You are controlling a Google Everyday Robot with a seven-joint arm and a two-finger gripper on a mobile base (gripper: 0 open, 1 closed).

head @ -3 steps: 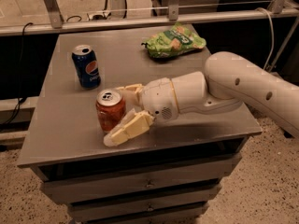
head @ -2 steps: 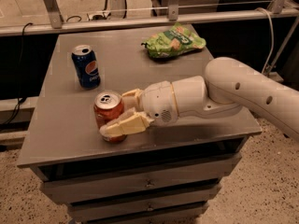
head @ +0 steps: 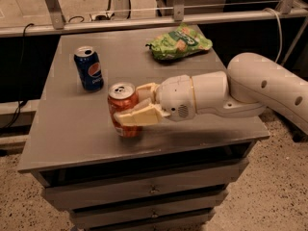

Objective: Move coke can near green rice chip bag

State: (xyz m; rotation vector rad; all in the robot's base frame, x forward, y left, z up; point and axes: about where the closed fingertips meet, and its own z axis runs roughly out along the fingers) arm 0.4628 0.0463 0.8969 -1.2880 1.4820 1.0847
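Camera view: coke can (head: 117, 106) in the claw, carry to the bag not yet done.
Gripper (head: 130, 105) reaches in from 3 o'clock over the table's (head: 72, 143) front-centre. Its fingers are clamped on the coke can, one across the front, one behind. The can is upright, and whether its base is on the tabletop or just off it can't be told. Green rice chip bag (head: 179, 42) lies at approx. 1 o'clock from the can, well apart, near the back edge. Blue Pepsi can (head: 89, 69) stands near, at 11 o'clock. Step, by my read: grasp made, transport next. Next move needs a small lift, then a sweep toward 1 o'clock, keeping clear of the Pepsi can, and a set-down beside the bag w/o pressing on it.
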